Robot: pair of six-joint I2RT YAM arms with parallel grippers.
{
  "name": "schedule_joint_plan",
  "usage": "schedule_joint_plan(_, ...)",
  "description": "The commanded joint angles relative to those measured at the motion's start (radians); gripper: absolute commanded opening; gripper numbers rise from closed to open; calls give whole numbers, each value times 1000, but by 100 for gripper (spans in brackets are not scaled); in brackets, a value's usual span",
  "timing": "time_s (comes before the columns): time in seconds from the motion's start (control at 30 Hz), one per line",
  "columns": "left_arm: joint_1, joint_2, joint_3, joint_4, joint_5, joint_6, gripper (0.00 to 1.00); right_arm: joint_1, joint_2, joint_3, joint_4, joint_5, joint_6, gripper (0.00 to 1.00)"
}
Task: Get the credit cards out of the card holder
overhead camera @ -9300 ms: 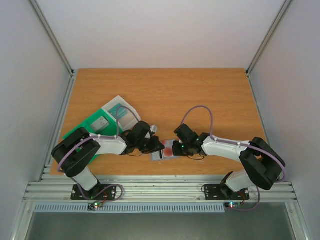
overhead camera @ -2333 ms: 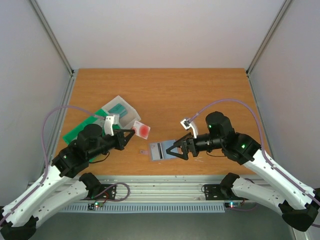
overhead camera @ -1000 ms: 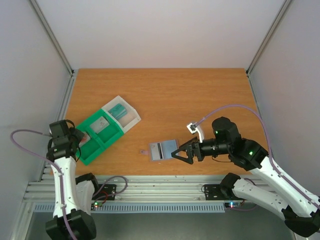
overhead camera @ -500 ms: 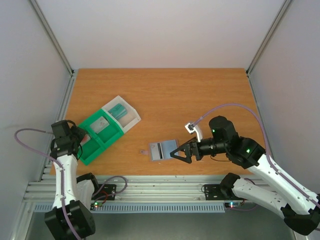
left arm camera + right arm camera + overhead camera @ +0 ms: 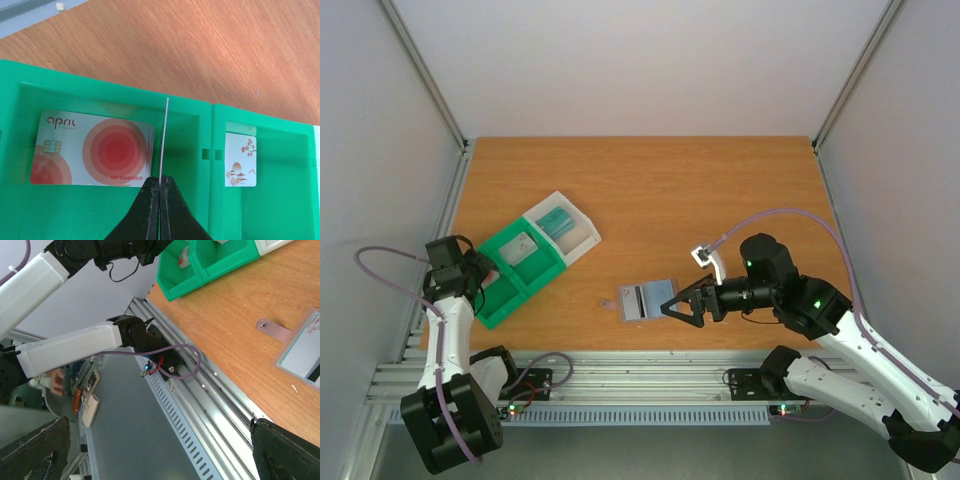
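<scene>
The pale-grey card holder (image 5: 645, 299) lies flat at the table's near middle, a light-blue card showing in it; the right wrist view catches it (image 5: 304, 353) at its right edge. My left gripper (image 5: 160, 179) is shut on a thin credit card (image 5: 164, 135), seen edge-on and standing upright over the green tray (image 5: 100, 80). A card with red circles (image 5: 92, 148) lies flat in the compartment below, and a blossom-print card (image 5: 240, 160) lies in the one beside it. My right gripper (image 5: 678, 305) stands open just right of the holder, with nothing between its fingers (image 5: 35, 450).
The green tray (image 5: 520, 265) sits at the left, with a clear box (image 5: 565, 225) holding a teal block against its far end. The holder's strap tab (image 5: 272, 330) points toward the tray. The table's aluminium front rail (image 5: 640, 380) runs under both arm bases.
The left arm has carried a card from the table's middle to the green tray and edged closer over its near compartment. The right gripper has opened wide and risen well above the table.
</scene>
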Motion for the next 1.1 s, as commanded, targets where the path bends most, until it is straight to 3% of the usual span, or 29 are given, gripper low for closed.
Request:
schedule_joint_plan(0.0,6,-5,11,83,-51,30,0,2,0,2,24,-8,-19,98)
schedule_joint_plan(0.63,7,61,25,65,-70,37,1,2,-26,-7,21,-16,-20,99)
schedule_joint_plan(1.07,7,95,62,8,-138,45,13,2,-28,1,4,-12,-31,98)
